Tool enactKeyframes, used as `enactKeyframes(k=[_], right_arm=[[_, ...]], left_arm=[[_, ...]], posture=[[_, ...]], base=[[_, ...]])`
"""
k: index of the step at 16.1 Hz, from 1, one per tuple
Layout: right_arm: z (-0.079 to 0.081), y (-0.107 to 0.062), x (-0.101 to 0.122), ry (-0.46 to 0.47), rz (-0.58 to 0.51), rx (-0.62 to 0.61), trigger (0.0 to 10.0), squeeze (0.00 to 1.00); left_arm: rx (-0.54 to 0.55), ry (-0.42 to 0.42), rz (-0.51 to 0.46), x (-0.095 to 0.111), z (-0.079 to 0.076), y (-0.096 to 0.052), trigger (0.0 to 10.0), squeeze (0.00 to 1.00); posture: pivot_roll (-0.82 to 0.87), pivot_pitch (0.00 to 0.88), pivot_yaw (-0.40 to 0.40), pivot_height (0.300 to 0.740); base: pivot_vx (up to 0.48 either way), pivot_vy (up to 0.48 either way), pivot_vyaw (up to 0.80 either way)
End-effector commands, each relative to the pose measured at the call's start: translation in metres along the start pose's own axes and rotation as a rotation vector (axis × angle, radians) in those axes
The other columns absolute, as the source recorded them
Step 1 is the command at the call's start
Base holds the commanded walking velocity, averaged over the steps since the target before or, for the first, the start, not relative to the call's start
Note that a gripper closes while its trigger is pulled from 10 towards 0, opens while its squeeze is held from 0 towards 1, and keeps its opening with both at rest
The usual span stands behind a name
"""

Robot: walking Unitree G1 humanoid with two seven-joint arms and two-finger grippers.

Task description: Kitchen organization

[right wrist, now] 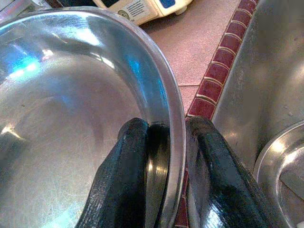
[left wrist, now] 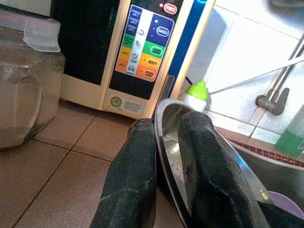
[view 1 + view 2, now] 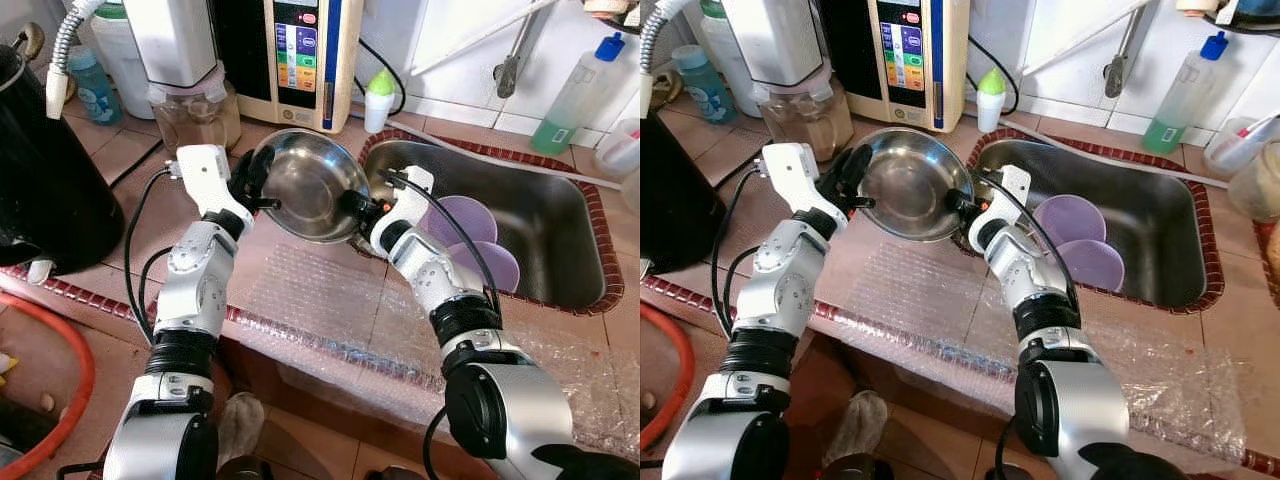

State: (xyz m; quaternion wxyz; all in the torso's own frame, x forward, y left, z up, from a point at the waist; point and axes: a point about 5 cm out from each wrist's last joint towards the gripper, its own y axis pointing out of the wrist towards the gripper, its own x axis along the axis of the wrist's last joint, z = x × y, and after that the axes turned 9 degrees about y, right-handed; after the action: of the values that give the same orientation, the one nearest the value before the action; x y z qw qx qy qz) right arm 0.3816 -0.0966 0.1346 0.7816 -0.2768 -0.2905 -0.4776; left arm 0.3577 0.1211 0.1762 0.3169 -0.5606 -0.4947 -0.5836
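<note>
Both grippers pinch a steel bowl above the tiled surface: left gripper at its nine o'clock rim, right gripper at four o'clock; a mid-transfer step, likely needing a coordinated set-down or handover beside the sink

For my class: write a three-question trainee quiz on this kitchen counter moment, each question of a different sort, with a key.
1. True or false: the round stainless steel bowl is held by both the left claw and the right claw.
2. Multiple choice: where do the two round purple plates lie? A) on the bubble wrap sheet B) in the steel sink C) on the floor
3. Fill in: each claw grips the bowl at its ____.

Key:
1. True; they grip opposite sides, above the tiled counter.
2. B.
3. Rim; the wrist views show one finger inside and one outside.
</note>
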Motion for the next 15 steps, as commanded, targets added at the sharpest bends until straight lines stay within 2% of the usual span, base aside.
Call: enactKeyframes(k=[1, 2, 3, 6, 9, 11, 15], right_arm=[[-0.001, 0.001, 0.007, 0.033, -0.016, -0.033, 0.0, 0.00], [-0.001, 0.001, 0.008, 0.035, -0.024, -0.038, 0.0, 0.00], [-0.003, 0.001, 0.013, 0.037, -0.065, -0.063, 0.0, 0.00], [-0.009, -0.003, 0.038, 0.066, -0.230, -0.136, 0.0, 0.00], [-0.014, -0.007, 0.050, 0.077, -0.314, -0.186, 0.0, 0.00], [-0.023, -0.013, 0.062, 0.075, -0.392, -0.258, 0.0, 0.00], [-0.033, -0.018, 0.068, 0.085, -0.426, -0.321, 0.0, 0.00]], left_arm=[[-0.068, 0.031, -0.043, 0.009, -0.011, 0.003, 0.0, 0.00], [-0.071, 0.031, -0.036, 0.008, -0.011, 0.003, 0.0, 0.00], [-0.088, 0.035, -0.009, 0.004, -0.012, 0.002, 10.0, 1.00], [-0.118, 0.078, 0.027, -0.002, -0.016, 0.000, 10.0, 1.00], [-0.122, 0.105, 0.056, -0.008, -0.017, -0.002, 10.0, 1.00], [-0.123, 0.122, 0.082, -0.012, -0.017, -0.002, 10.0, 1.00], [-0.111, 0.140, 0.113, -0.017, -0.014, -0.004, 10.0, 1.00]], posture=[[0.01, 0.015, 0.002, 0.740], [0.01, 0.015, 0.002, 0.740], [0.01, 0.013, 0.000, 0.740], [0.01, 0.013, -0.001, 0.740], [0.01, 0.012, -0.003, 0.740], [0.01, 0.011, -0.003, 0.740], [0.01, 0.009, -0.002, 0.740]], base=[[0.000, 0.000, 0.00], [0.000, 0.000, 0.00], [0.000, 0.000, 0.00], [0.000, 0.000, 0.00], [0.000, 0.000, 0.00], [0.000, 0.000, 0.00], [0.000, 0.000, 0.00]])
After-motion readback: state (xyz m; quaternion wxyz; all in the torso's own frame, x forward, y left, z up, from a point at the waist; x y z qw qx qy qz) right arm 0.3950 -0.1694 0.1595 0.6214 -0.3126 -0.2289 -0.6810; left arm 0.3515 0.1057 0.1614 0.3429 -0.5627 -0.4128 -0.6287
